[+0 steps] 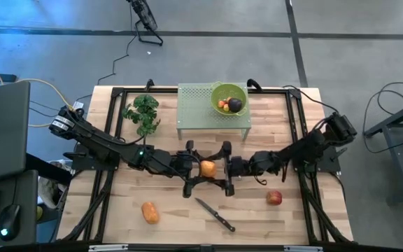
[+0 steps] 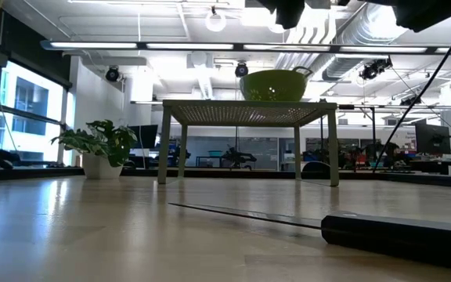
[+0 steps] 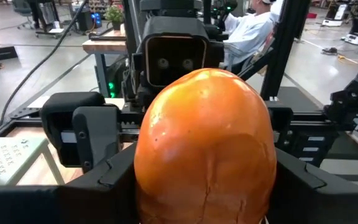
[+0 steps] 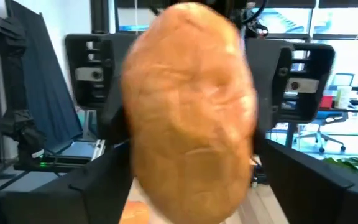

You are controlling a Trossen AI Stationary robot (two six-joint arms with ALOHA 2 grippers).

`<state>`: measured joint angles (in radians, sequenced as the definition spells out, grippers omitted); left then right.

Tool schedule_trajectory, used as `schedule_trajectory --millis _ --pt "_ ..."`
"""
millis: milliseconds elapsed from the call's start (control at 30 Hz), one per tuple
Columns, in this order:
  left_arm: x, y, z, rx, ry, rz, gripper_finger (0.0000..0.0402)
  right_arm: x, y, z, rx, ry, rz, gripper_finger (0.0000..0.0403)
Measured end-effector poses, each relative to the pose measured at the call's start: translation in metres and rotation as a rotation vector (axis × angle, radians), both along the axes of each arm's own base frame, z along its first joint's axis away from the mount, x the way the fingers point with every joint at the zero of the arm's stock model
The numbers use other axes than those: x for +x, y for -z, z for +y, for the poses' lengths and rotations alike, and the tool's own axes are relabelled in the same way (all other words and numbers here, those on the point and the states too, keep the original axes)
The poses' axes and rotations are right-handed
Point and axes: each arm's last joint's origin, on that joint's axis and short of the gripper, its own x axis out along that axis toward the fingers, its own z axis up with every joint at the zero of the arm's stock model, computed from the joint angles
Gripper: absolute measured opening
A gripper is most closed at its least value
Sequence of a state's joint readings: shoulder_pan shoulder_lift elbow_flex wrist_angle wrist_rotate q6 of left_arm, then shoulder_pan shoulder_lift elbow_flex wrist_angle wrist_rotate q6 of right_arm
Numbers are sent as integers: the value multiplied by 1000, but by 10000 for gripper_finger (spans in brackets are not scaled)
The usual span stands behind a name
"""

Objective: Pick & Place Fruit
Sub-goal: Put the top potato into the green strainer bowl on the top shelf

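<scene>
One orange oblong fruit (image 1: 207, 168) hangs above the table's middle between both grippers; it fills the left wrist view (image 3: 204, 143) and the right wrist view (image 4: 191, 112). My left gripper (image 1: 200, 168) reaches in from the left and my right gripper (image 1: 215, 168) from the right, each shut on it. A second orange oblong fruit (image 1: 150, 211) lies on the table near the left front. The red apple (image 1: 274, 197) lies at the right front. The dark purple round fruit (image 1: 235, 105) and tiny red-orange ones (image 1: 222, 105) sit in the green bowl (image 1: 238, 89). My left gripper pinches the orange fruit between its two fingers (image 3: 114, 180), which lie against its lower sides (image 3: 148, 180). It comes in level from the table's left, and the fruit is lifted clear of the table. My right gripper has its fingers (image 4: 101, 174) against the opposite sides of the same fruit (image 4: 135, 168), level from the table's right. The fruit stands upright between them.
The bowl stands on a pale green perforated stand (image 1: 194, 105) at the far middle, seen also in the low view (image 2: 249, 113). A black-handled knife (image 1: 215, 215) lies at the near middle. A green leafy bunch (image 1: 143, 113) sits at the far left. Black frame rails (image 1: 110, 140) border the table.
</scene>
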<state>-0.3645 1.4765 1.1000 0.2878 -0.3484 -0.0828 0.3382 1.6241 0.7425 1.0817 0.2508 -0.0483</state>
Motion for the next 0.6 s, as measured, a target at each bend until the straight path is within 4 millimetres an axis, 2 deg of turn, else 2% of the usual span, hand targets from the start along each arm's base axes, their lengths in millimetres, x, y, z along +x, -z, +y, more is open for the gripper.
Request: schedule_trajectory --millis 367,600 --pt "2 0 6 1 -18 5 235 1 0 -1 -5 -30 0 202" --pt "2 1 6 -4 -19 6 235 1 0 -1 12 -32 2 199"
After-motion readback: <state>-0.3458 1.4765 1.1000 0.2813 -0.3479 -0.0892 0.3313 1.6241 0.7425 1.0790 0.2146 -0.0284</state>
